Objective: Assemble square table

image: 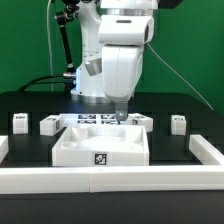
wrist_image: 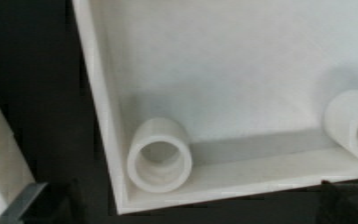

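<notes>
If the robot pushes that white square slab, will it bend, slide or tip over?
The square slab looks like rigid moulded plastic with a raised rim, so it probably stays stiff. It lies flat and wide on the black table, so it should slide rather than tip. Its hollow form suggests little weight.

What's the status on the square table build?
Gripper low over tabletop edge, open. No legs fitted; they sit loose beside it. Nothing seen in the way.

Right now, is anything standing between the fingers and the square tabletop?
Nothing visible does. The fingers hang right over the square tabletop's far rim, and the wrist view shows only its bare inner floor and two round sockets. The legs stand aside.
</notes>
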Tool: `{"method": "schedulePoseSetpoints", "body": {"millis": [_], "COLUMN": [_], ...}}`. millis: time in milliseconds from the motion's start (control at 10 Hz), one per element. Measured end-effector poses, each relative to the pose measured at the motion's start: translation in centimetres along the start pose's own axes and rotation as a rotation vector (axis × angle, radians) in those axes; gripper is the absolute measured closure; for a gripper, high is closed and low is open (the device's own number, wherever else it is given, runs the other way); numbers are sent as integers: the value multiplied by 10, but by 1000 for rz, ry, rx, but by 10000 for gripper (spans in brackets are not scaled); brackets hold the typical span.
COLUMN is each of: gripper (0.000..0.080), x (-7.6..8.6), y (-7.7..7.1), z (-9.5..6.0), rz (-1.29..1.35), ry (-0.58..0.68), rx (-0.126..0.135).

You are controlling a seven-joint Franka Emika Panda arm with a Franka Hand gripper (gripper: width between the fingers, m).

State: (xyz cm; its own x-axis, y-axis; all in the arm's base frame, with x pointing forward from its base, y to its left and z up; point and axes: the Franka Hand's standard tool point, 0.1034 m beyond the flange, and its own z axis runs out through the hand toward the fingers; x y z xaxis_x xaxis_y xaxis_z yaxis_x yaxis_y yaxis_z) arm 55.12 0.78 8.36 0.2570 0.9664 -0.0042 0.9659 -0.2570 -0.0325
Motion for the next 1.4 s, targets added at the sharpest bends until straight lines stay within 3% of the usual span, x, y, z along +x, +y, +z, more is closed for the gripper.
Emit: {"method": "schedulePoseSetpoints", "body": {"millis": [100, 400, 900, 1000, 1200, 1400], "gripper": [150, 150, 150, 150, 150, 150], "x": [-4, -22, -24, -25, -28, -30], "y": [-15, -47, -52, -62, -88, -97], "z": [6, 25, 30, 37, 52, 64], "rz": [-3, -32, -30, -32, -29, -31], "ry": [8, 11, 9, 14, 16, 20], "rx": [-22, -15, -5, -15, 2, 6]}}
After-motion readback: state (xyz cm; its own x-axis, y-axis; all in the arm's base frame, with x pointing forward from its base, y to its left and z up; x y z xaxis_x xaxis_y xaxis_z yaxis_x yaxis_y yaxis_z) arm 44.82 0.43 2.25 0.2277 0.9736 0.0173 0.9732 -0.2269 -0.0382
